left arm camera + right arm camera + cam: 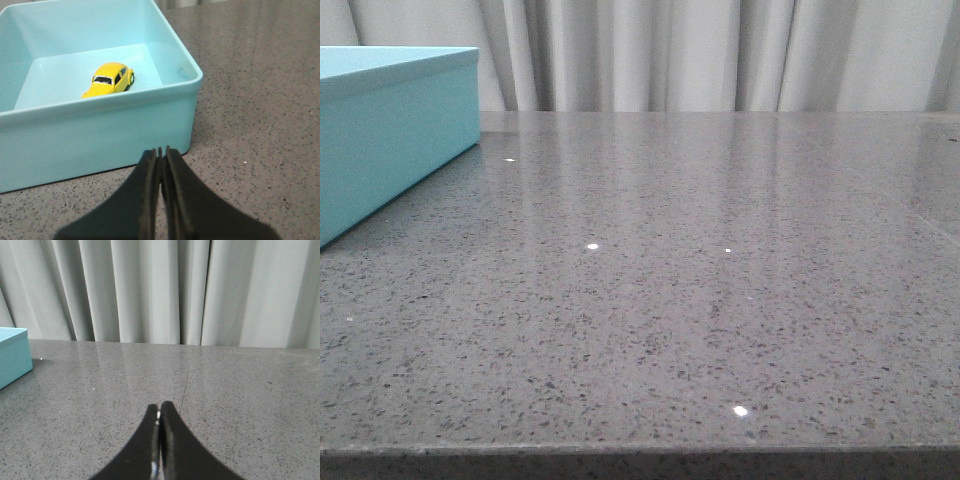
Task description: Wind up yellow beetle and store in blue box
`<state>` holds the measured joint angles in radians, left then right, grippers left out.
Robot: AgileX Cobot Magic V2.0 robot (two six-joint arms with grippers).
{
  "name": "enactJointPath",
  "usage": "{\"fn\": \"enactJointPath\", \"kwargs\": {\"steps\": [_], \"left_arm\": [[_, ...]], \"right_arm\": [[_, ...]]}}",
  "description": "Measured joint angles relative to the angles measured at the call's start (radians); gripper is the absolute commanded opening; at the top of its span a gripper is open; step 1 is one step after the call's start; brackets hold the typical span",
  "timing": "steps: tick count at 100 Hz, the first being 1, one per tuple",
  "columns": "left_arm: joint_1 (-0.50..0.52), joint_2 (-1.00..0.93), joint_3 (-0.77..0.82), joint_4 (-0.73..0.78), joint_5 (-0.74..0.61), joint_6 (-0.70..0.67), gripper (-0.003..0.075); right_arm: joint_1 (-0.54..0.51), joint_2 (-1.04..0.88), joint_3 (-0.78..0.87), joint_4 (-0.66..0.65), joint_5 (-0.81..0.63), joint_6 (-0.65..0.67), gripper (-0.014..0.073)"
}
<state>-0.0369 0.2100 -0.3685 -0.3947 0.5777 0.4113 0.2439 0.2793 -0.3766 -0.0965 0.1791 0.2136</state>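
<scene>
Yellow beetle [109, 79] sits on the floor of the open blue box [100, 131], touching neither wall. Left gripper [161, 150] and right gripper [159, 409] both have jaws pressed together, empty. If it was wound, I'd guess the spring might run it into a wall.

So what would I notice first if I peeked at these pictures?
Probably the bright yellow beetle, sitting on the floor inside the open blue box on the speckled grey table. After that, the black left gripper, shut and empty, just outside the box's near wall.
</scene>
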Motion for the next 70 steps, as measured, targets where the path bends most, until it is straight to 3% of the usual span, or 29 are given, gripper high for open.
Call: {"fn": "enactJointPath", "kwargs": {"steps": [18, 40, 70], "left_arm": [[0.000, -0.042, 0.053, 0.018, -0.129, -0.016, -0.0019], [0.000, -0.123, 0.175, 0.205, -0.273, -0.281, -0.0018], [0.020, -0.214, 0.309, 0.299, -0.417, -0.334, -0.0018]], "right_arm": [[0.000, 0.000, 0.000, 0.000, 0.000, 0.000, -0.0060], [0.000, 0.000, 0.000, 0.000, 0.000, 0.000, -0.0060], [0.000, 0.000, 0.000, 0.000, 0.000, 0.000, -0.0060]]}}
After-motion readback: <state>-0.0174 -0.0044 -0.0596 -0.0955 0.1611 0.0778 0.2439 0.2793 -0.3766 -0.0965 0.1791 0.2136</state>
